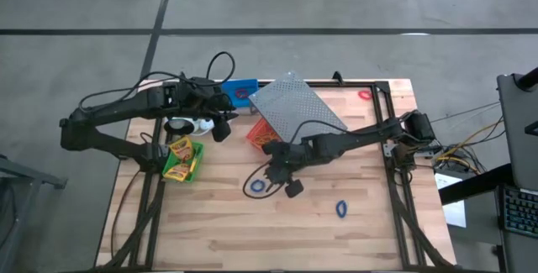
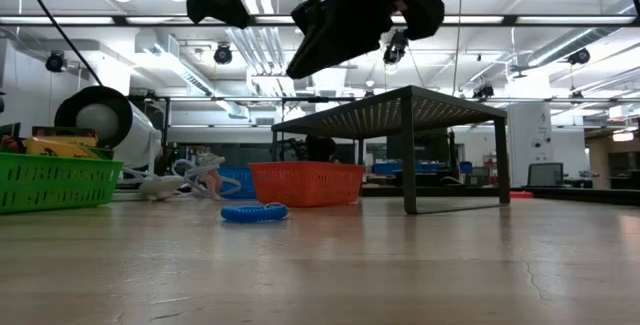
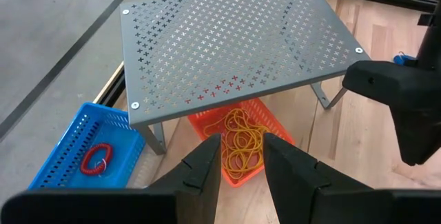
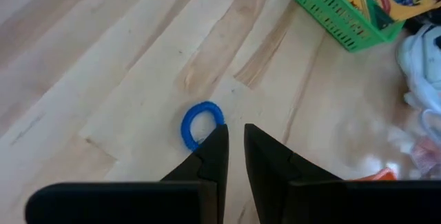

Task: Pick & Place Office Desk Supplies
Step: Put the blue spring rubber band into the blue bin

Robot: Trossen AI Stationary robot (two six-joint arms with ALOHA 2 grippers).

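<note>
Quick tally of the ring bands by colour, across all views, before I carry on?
Blue ring bands: 2, one near the right gripper, one farther toward the table's front
Red ring bands: 2, one in the blue bin, one at the table's back-right corner
Total: 4

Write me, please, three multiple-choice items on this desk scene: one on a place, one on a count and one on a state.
1. Where do the crayon boxes lie?
A. in the green bin
B. on the grey perforated rack
C. in the blue bin

2. How many blue ring bands lie on the bare table?
A. none
B. two
C. four

3. What is the right gripper holding?
A. a crayon box
B. a red band
C. nothing

Key: 1 A, the yellow boxes stick out of the green bin. 2 B, one blue ring beside the right gripper, another blue ring apart. 3 C, the gap between its fingers is bare.
</note>
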